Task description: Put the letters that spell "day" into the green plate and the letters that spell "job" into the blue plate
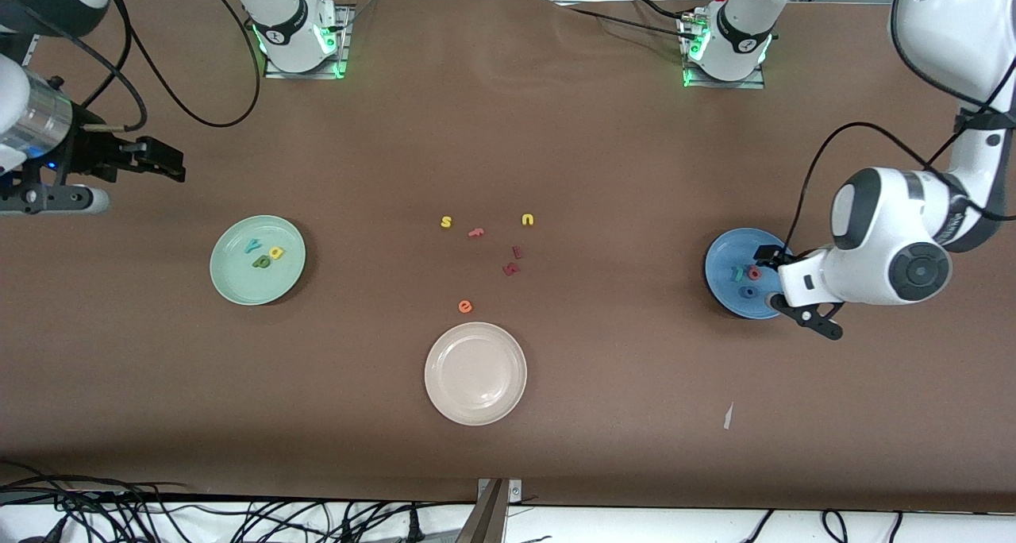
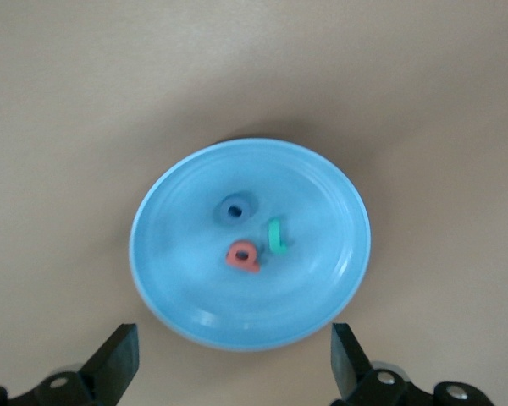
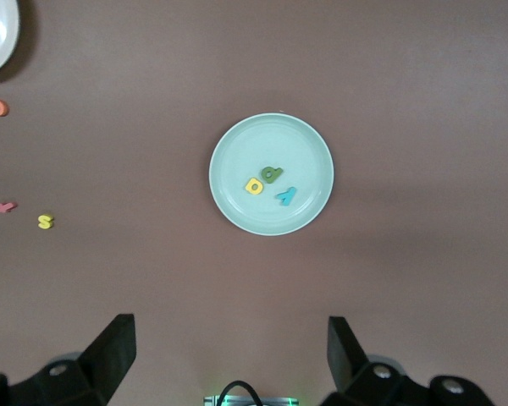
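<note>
The green plate lies toward the right arm's end and holds a teal y, a yellow a and a dark green d. The right wrist view shows this plate with all three inside. The blue plate at the left arm's end carries a teal j, a pinkish-red b and a blue o. My left gripper hangs open and empty over the blue plate's rim. My right gripper is open, empty, high over the table's end.
A cream-white plate sits near the front camera at mid-table. Loose letters lie between the plates: yellow s, yellow u, pink letter, two dark red letters, orange e. A paper scrap lies nearer the camera.
</note>
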Controlling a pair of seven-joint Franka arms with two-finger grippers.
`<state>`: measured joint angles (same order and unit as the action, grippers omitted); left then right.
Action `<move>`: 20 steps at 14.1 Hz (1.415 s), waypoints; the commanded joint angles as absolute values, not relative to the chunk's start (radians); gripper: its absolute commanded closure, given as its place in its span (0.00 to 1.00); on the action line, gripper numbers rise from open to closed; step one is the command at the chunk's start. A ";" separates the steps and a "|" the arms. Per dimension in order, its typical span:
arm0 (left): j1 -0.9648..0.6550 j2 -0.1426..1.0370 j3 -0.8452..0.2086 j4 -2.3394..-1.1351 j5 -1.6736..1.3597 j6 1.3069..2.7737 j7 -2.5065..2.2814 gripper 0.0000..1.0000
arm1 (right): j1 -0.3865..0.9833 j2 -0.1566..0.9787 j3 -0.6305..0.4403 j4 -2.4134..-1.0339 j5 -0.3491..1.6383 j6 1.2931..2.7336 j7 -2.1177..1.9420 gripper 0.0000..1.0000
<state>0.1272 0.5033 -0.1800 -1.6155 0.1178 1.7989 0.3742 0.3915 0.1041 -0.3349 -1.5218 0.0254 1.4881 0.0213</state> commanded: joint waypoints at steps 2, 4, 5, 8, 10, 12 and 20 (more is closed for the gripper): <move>0.133 0.485 -0.189 -1.494 0.107 1.617 0.281 0.00 | 0.041 0.049 0.055 -1.587 -0.026 1.508 0.063 0.00; 0.132 0.445 -0.190 -1.494 0.107 1.608 0.235 0.00 | 0.031 -0.035 0.057 -1.746 -0.031 1.679 0.060 0.00; 0.133 0.428 -0.187 -1.494 0.107 1.595 0.200 0.00 | 0.022 -0.075 0.057 -1.819 -0.031 1.772 0.051 0.00; 0.153 0.345 -0.180 -1.505 0.120 1.562 0.104 0.00 | -0.001 -0.072 0.051 -1.740 -0.018 1.738 0.011 0.00; 0.176 0.261 -0.179 -1.558 0.111 1.565 0.107 0.00 | -0.002 -0.031 0.028 -1.598 0.001 1.565 0.011 0.00; 0.161 0.184 -0.149 -1.594 0.107 1.562 0.109 0.00 | -0.002 -0.014 0.008 -1.546 0.040 1.532 0.011 0.00; 0.048 0.041 -0.031 -1.605 -0.066 1.523 0.106 0.00 | 0.002 -0.002 0.012 -1.626 0.006 1.598 0.025 0.00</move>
